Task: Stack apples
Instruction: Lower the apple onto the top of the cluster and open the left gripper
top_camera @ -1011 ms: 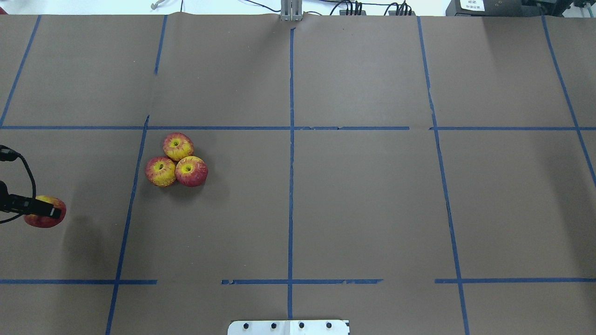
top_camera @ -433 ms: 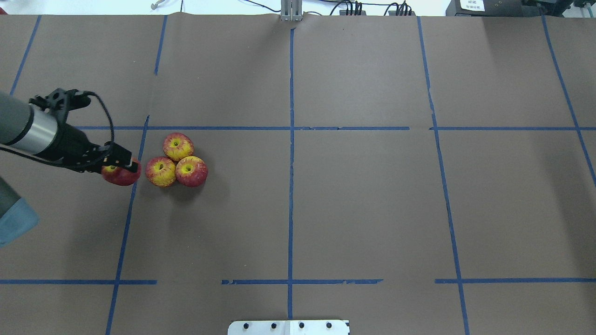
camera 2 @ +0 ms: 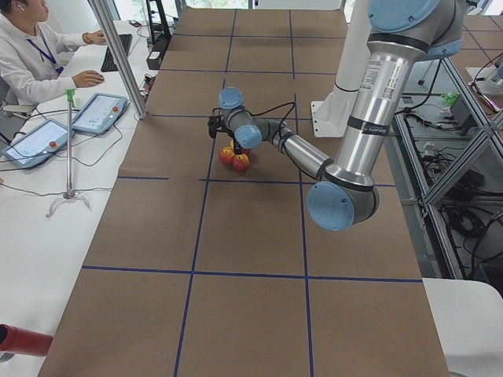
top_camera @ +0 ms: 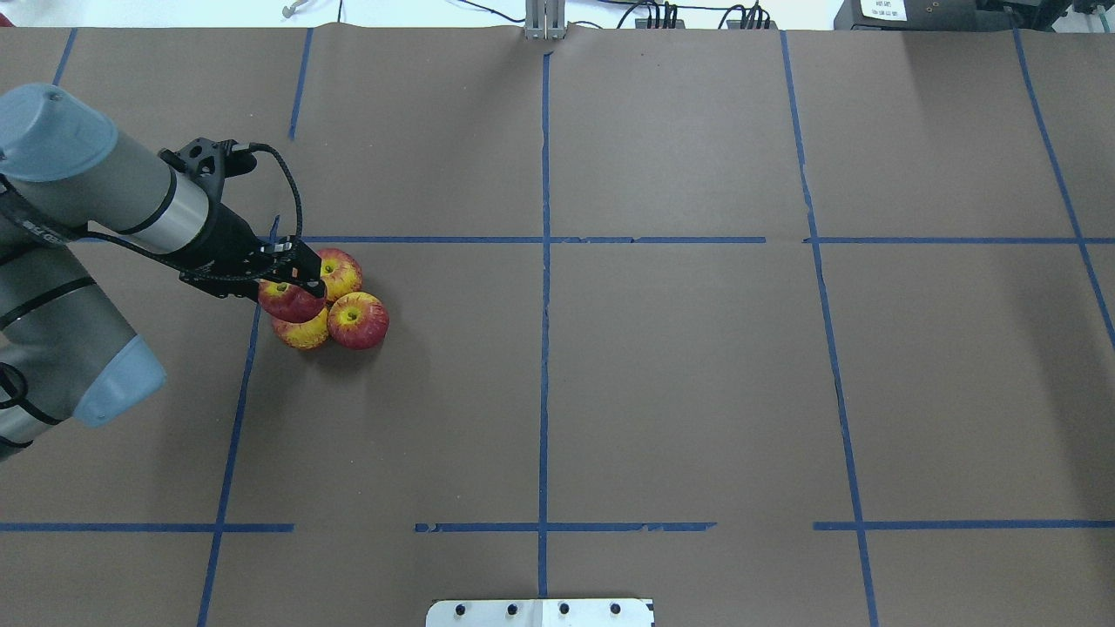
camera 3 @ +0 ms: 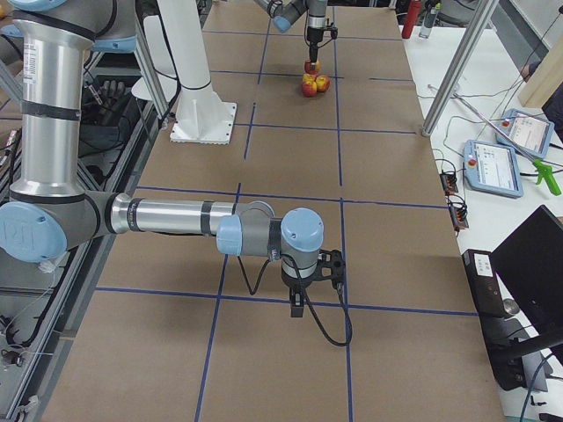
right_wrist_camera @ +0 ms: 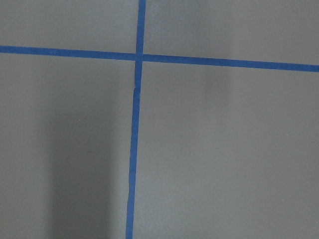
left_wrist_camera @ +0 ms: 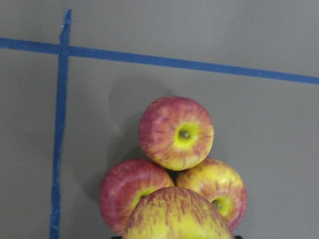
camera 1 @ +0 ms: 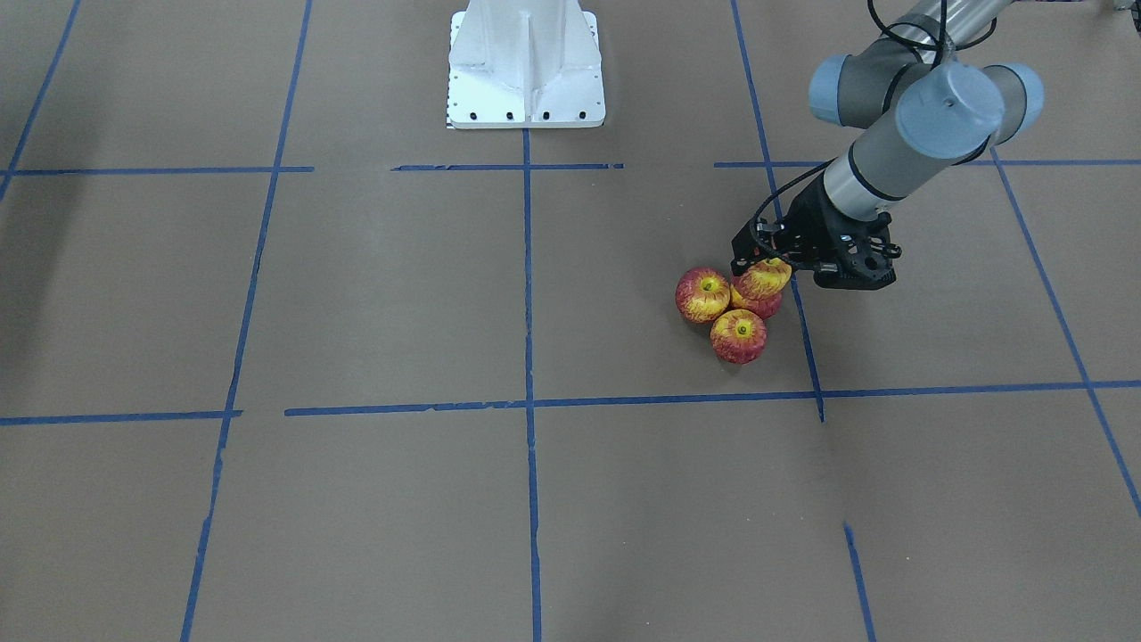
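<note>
Three red-and-yellow apples sit touching in a triangle on the brown table: a far one (top_camera: pixel 338 272), a near right one (top_camera: pixel 359 320) and a near left one (top_camera: pixel 302 332). My left gripper (top_camera: pixel 292 290) is shut on a fourth apple (top_camera: pixel 290 301) and holds it just above the cluster's left side, partly covering the near left apple. The front view shows the held apple (camera 1: pixel 762 277) under the gripper (camera 1: pixel 763 267). The left wrist view shows the held apple (left_wrist_camera: pixel 177 216) at the bottom over the three (left_wrist_camera: pixel 177 132). My right gripper (camera 3: pixel 299 304) hangs over bare table; I cannot tell its state.
Blue tape lines (top_camera: pixel 544 261) divide the brown paper-covered table (top_camera: pixel 697 392) into squares. The white robot base (camera 1: pixel 526 62) stands at the table's near edge. Operator desks with tablets (camera 2: pixel 94 114) lie beyond the far edge.
My left arm has carried the apple from the table's left edge rightward to the three-apple cluster, and it is now over the cluster's left side. The three apples have not moved.
</note>
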You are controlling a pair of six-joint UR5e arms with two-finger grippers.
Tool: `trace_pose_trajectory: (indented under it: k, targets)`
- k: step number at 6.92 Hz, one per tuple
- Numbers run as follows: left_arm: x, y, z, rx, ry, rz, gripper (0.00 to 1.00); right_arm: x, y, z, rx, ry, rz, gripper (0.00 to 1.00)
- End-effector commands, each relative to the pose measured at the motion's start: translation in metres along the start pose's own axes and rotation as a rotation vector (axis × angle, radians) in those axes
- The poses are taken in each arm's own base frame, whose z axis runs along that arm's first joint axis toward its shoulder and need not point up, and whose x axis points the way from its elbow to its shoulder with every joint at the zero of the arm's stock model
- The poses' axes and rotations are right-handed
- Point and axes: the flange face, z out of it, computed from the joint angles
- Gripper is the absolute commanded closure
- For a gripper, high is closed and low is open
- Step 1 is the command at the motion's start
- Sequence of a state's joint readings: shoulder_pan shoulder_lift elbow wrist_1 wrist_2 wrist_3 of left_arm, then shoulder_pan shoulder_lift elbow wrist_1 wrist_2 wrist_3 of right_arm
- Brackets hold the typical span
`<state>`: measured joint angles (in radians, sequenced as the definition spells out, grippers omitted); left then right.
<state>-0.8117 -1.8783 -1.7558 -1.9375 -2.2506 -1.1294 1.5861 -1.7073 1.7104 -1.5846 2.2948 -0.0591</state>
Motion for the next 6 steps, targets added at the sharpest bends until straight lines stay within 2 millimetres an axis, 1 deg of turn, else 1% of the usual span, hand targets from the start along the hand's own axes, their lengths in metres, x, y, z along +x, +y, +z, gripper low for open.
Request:
trace_pose_trajectory:
  k: [1, 2, 6]
  targets:
    - [0.0114, 0.0013, 0.0074, 0.007, -0.009, 0.01, 1.0, 0.0, 0.0, 0.0, 0.0, 0.0, -0.001, 0.0]
    - [0.0163, 0.0008, 0.0054, 0.01, -0.004, 0.013, 1.0, 0.0, 0.0, 0.0, 0.0, 0.0, -0.001, 0.0]
    - [0.0146, -0.004, 0.0073, 0.037, -0.03, 0.004, 1.0, 0.0, 0.0, 0.0, 0.0, 0.0, -0.001, 0.0]
